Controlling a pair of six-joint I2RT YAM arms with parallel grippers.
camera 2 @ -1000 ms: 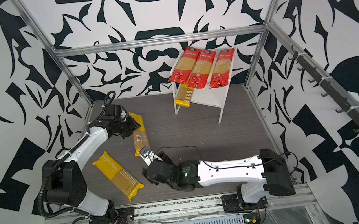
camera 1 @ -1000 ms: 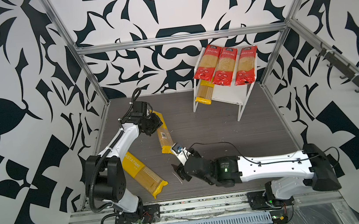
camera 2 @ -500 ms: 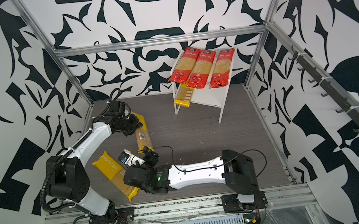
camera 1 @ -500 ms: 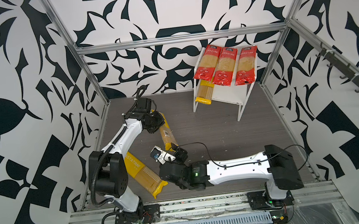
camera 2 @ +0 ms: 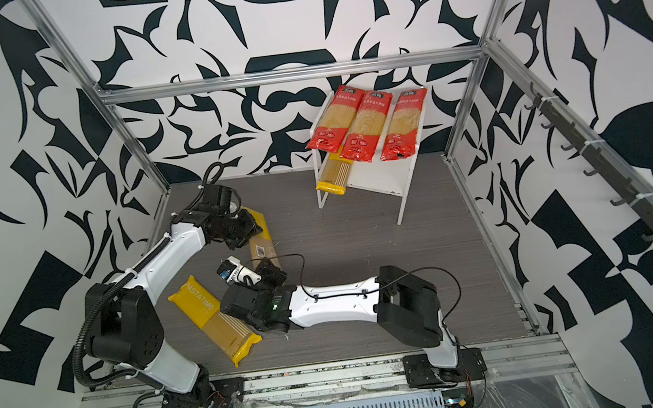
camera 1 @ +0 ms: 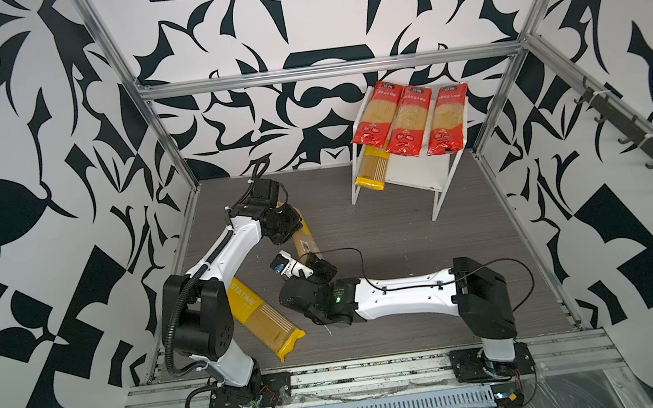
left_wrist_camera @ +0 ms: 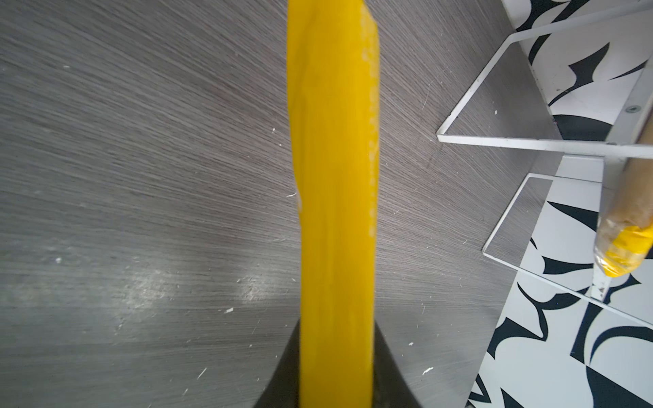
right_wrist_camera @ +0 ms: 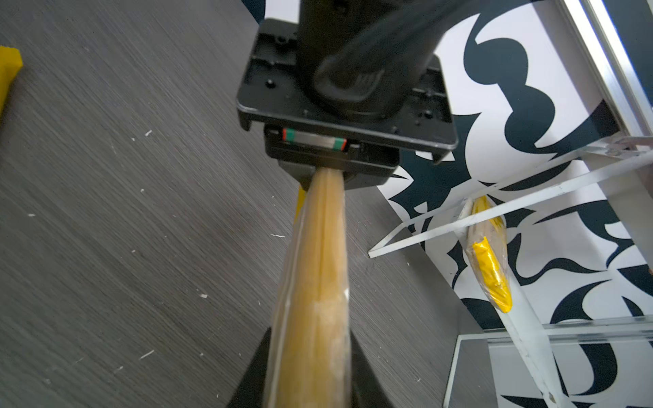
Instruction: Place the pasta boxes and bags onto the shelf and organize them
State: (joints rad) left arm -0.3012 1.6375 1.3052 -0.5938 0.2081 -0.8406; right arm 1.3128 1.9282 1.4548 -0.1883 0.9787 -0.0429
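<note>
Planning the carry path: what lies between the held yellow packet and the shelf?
Nothing; in both top views the dark floor between the held yellow packet and the shelf is bare.

The left hand pinches a yellow packet between its dark fingers. The packet stretches straight out from the camera (blurred, seen edge-on) over the grey wood-grain counter. Nearby stands the white shelf, with a second yellow-ended packet poking out of it.

Left fingers, right fingers clamped; arms bent.
</note>
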